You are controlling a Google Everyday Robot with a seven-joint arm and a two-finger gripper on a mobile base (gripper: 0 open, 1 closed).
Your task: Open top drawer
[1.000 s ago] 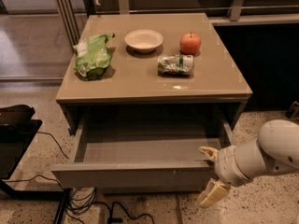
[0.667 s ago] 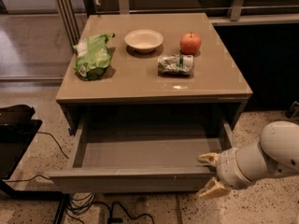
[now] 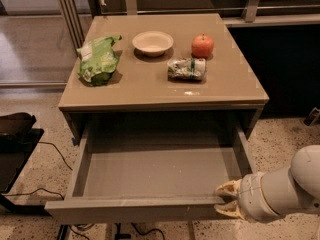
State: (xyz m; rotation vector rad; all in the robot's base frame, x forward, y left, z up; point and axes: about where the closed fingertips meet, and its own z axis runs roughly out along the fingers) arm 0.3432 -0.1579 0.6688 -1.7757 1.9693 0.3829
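The top drawer (image 3: pixel 150 176) stands pulled far out from under the beige cabinet top (image 3: pixel 165 81). Its plain grey interior holds nothing. Its front panel (image 3: pixel 135 210) runs along the bottom of the view. My gripper (image 3: pixel 226 200) is at the right end of that front panel, with one pale finger (image 3: pixel 227 188) above the panel's top edge and the other below it in front. The white arm reaches in from the lower right.
On the cabinet top lie a green chip bag (image 3: pixel 98 59), a white bowl (image 3: pixel 152 42), a red apple (image 3: pixel 202 45) and a crushed can (image 3: pixel 186 68). A dark object (image 3: pixel 15 129) with cables sits on the floor at the left. A dark wall stands at the right.
The drawer has slid further out toward the camera, and my gripper has moved with its front panel. The items on top have not moved.
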